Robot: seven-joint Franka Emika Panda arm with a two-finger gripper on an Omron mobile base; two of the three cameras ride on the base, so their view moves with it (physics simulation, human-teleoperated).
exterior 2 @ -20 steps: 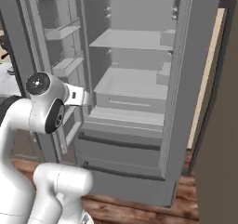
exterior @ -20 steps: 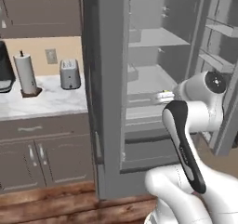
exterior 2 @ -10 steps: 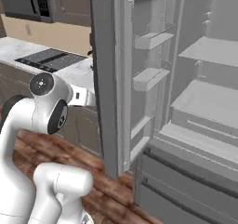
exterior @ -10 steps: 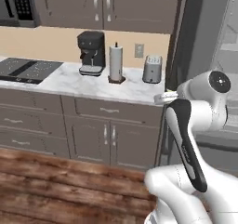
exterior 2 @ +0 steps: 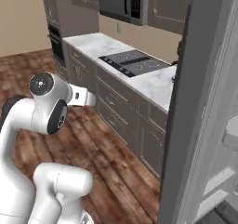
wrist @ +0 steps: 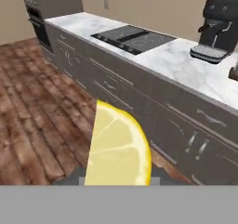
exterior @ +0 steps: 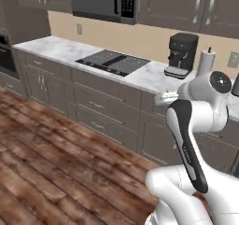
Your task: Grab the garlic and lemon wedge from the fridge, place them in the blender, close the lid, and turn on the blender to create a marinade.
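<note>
A bright yellow lemon wedge (wrist: 118,146) stands large in the hand view, held between the two dark fingertips of my gripper (wrist: 116,177), which is shut on it. From the left base camera the gripper (exterior: 168,96) sits in front of the arm's elbow, and a speck of yellow, the lemon wedge (exterior: 171,93), shows at its tip. In the right base view the gripper (exterior 2: 88,98) points right, toward the counter. The grey fridge (exterior 2: 200,102) stands with its door open at the right edge of that view. The garlic, the blender and the lid are out of view.
A marble counter (exterior: 56,47) over grey cabinets carries a black cooktop (exterior: 112,62), a black coffee machine (exterior: 183,53) and a paper towel roll (exterior: 207,63). A microwave (exterior: 105,2) hangs above. A wall oven (exterior: 4,56) stands at the far left. Wood floor (exterior: 56,163) spreads below.
The base has turned left, so the whole scene slid right: the fridge went to the edge and the cooktop counter came into view. The gripper still holds the lemon wedge.
</note>
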